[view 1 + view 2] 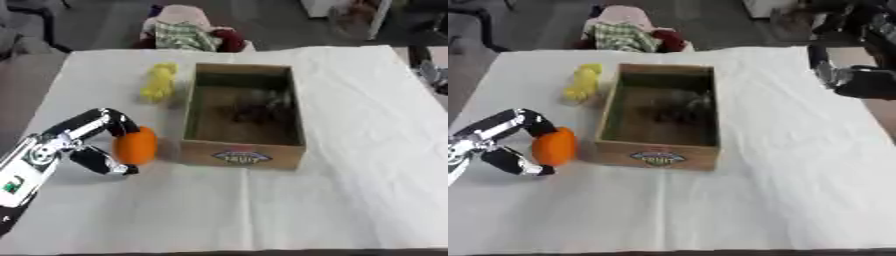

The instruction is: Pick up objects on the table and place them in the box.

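An orange round object (137, 145) sits on the white tablecloth just left of the cardboard box (245, 152). My left hand (94, 145) comes in from the lower left, its fingers curled over the top of the orange object and its thumb below it. A yellow object (159, 81) lies near the box's far left corner. The open box holds some dark and grey things (258, 107) that I cannot make out. My right hand (857, 80) shows at the table's right edge, away from the objects; its shape is unclear.
The white cloth (350, 190) covers most of the table. A heap of checked and red fabric (188, 34) stands just beyond the table's far edge. A dark floor surrounds the table.
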`<action>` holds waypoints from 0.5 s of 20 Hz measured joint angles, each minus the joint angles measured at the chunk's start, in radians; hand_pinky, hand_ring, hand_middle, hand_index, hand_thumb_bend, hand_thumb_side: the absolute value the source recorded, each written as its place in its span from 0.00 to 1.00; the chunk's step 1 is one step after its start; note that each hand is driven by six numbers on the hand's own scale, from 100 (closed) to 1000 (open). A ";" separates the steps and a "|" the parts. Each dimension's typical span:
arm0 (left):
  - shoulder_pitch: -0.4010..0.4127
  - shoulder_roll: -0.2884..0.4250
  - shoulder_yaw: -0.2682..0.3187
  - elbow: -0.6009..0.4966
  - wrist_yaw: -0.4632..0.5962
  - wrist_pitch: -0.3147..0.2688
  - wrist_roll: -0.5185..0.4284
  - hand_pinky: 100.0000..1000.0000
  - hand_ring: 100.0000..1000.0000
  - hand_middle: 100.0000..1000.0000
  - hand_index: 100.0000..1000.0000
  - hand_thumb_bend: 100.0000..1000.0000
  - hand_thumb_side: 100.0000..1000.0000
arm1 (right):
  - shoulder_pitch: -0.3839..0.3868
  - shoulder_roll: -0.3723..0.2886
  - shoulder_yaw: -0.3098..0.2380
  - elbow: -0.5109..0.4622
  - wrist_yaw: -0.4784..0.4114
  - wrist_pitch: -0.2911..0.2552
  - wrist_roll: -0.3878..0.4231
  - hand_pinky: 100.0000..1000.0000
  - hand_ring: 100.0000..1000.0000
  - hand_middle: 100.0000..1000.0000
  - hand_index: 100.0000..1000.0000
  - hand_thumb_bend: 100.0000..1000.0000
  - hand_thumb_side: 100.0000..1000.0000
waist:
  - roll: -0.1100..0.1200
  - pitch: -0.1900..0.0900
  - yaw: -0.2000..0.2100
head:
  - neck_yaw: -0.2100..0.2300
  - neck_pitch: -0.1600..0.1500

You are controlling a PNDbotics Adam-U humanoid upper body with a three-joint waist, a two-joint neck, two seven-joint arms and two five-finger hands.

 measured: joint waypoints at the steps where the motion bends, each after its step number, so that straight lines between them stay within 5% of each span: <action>1: -0.003 -0.005 0.000 0.009 -0.007 0.003 0.010 0.60 0.48 0.43 0.57 0.44 0.07 | 0.002 0.000 0.000 0.000 0.000 0.000 0.000 0.74 0.92 0.80 0.84 0.00 0.14 | -0.001 0.000 0.000 | 0.000 0.000; 3: -0.009 -0.012 0.003 0.026 -0.027 0.011 0.041 0.58 0.44 0.39 0.52 0.36 0.06 | 0.006 0.002 0.000 0.000 0.000 0.000 0.000 0.74 0.92 0.80 0.84 0.00 0.14 | -0.002 0.000 -0.001 | 0.000 0.000; 6: -0.010 -0.017 0.008 0.039 -0.065 0.023 0.114 0.50 0.29 0.21 0.37 0.08 0.06 | 0.006 0.007 -0.002 0.000 0.000 0.002 0.001 0.74 0.92 0.80 0.84 0.00 0.15 | -0.002 0.000 -0.002 | 0.000 0.000; 10: -0.010 -0.022 0.017 0.051 -0.094 0.043 0.241 0.43 0.18 0.08 0.23 0.00 0.07 | 0.006 0.008 -0.005 0.000 0.000 0.004 0.003 0.74 0.92 0.80 0.84 0.00 0.15 | -0.001 0.000 -0.002 | 0.000 0.000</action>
